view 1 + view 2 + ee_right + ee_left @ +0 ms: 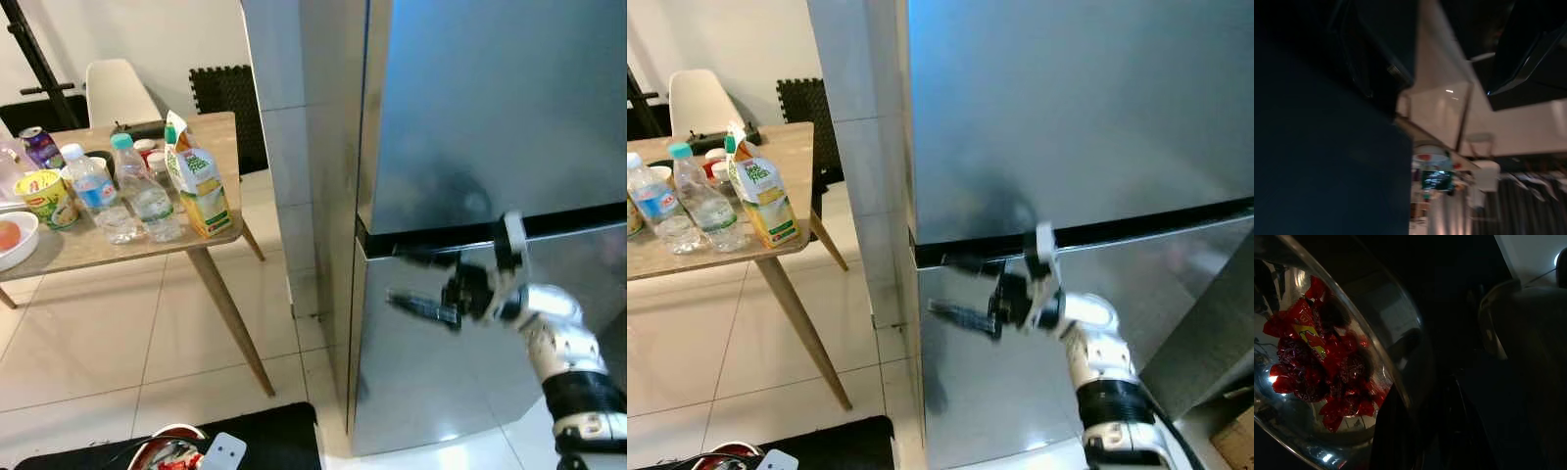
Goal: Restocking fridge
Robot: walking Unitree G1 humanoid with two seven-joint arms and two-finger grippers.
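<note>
You're at the door-opening step: the right gripper [416, 279] has its fingers apart, holding nothing, just below the dark seam between the fridge [470, 127] doors near the left edge. Next, hook that edge and pull. The supplies, the juice carton [201, 181] and water bottles [122, 196], wait on the table [211, 240] left of the fridge.

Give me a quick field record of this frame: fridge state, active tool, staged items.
fridge: both doors shut
right tool: open, fingers just below the dark seam between the doors, near the left edge
left tool: gripping the rim of a metal bowl of red-wrapped sweets
table: left of fridge; holds juice carton, two water bottles, cup, cans, bowl
restock progress: nothing loaded yet
</note>
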